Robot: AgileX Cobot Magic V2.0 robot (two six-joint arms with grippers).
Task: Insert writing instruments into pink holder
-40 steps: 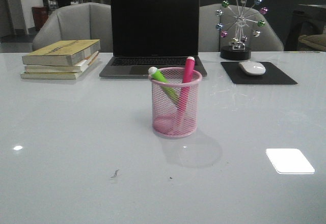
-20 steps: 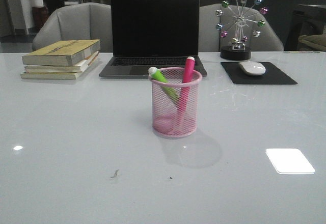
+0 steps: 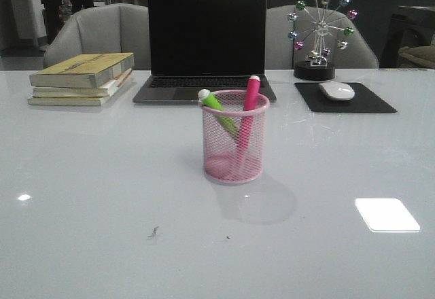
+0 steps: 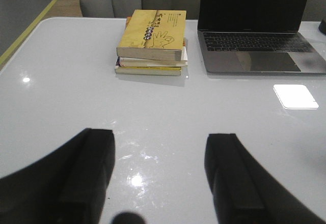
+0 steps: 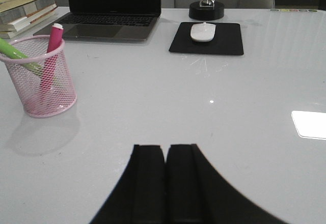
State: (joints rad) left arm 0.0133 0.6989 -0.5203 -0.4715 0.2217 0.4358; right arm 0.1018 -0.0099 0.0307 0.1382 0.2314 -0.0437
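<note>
Nothing is shifting: both markers, green [image 3: 219, 113] and pink [image 3: 247, 112], are staying inside the pink holder [image 3: 235, 138] at frame centre on the bench [image 3: 102, 177]. Left gripper [image 4: 160, 170] jaws gaping wide, right gripper [image 5: 166, 183] jaws pressed together, empty; the task looks finished.

A pink holder [image 3: 235, 141] of see-through wire mesh stands on a glossy pale grey-white table [image 3: 102, 177], holding a lime green highlighter [image 3: 219, 112] with a whitish cap end and a bright pink highlighter [image 3: 247, 112] with a pale tip. Behind it sit a dark grey laptop [image 3: 206, 44] with a black screen, a stack of yellow-covered books [image 3: 83, 78] bearing what appears to be darker lettering, and a white mouse [image 3: 336, 91] on a black mat [image 3: 344, 98]. A desk ornament [image 3: 319, 30] carries pink, green and blue beads on silver spokes. Both the left gripper [image 4: 159, 178] and right gripper [image 5: 165, 183] are black.
</note>
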